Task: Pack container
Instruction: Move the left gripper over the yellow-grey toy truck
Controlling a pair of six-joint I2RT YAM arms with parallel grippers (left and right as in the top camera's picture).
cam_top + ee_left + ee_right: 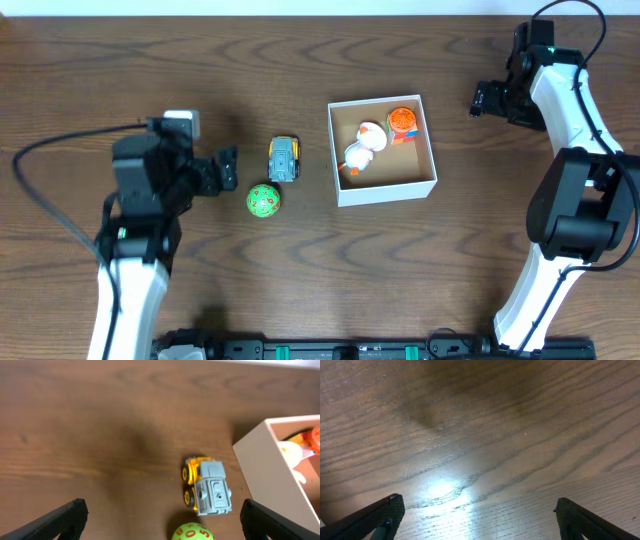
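- Nearest to the robot's base, the left gripper (pixel 228 168) hovers above the dark brown wooden table (pixel 90 70). Its fingers are spread wide and they hold nothing.
- Just in front of it lies the small green ball with orange marks (pixel 263 200), outside the box and not touched by anything.
- The marks on this ball look like digits in the left wrist view, but they are cut off by the picture edge, so we cannot read them surely.
- Just beyond the ball stands the little grey-blue toy truck with a yellow chassis (pixel 284 159), also on the bare table, near the box wall but apart from it.
- Further to the right is the container (pixel 385 190), a square white cardboard box with low walls and a tan inside; it is open at the top.
- Inside it we see a white and orange duck-like toy (pixel 360 150) and a round orange toy (pixel 403 122).
- We judge the packing about half done: two toys are in and two are left outside.
- Farthest away, beyond the box on the right, the right gripper (pixel 480 100) is also opened wide and empty, over bare wood.
- We find no brand or label on the box.
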